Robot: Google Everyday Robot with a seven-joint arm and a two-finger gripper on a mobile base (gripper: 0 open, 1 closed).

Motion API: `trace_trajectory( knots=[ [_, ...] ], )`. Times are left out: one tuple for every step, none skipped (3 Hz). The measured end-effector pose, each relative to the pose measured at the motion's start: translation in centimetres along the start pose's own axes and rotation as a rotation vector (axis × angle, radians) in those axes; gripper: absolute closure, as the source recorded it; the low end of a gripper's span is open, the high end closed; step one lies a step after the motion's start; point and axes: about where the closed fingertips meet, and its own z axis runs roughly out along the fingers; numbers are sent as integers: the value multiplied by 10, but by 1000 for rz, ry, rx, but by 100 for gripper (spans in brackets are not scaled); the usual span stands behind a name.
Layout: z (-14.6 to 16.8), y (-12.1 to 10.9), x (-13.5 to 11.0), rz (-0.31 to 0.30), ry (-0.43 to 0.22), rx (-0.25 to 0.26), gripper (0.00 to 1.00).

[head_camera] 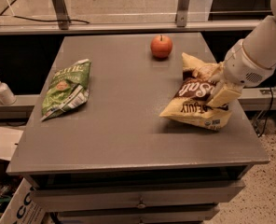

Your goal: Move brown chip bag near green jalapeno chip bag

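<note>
The brown chip bag [190, 105] lies at the right side of the grey table [124, 139], dark brown in the middle with cream-yellow ends. Its right side is raised and crumpled. My gripper [220, 96] comes in from the right on a white arm and is shut on the bag's right edge, with one cream finger [225, 95] lying over the bag. The green jalapeno chip bag [65, 90] lies flat at the table's left side, far from the brown bag.
A red apple [161, 46] stands at the back of the table, just behind the brown bag. A soap bottle [2, 90] stands on a ledge to the left. A cardboard box [0, 148] sits on the floor at the left.
</note>
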Motion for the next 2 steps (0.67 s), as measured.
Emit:
trace_trajectory(
  knots=[
    [-25, -4, -13, -2, -19, 32, 100],
    [-47, -3, -40, -31, -74, 51, 100]
  ],
)
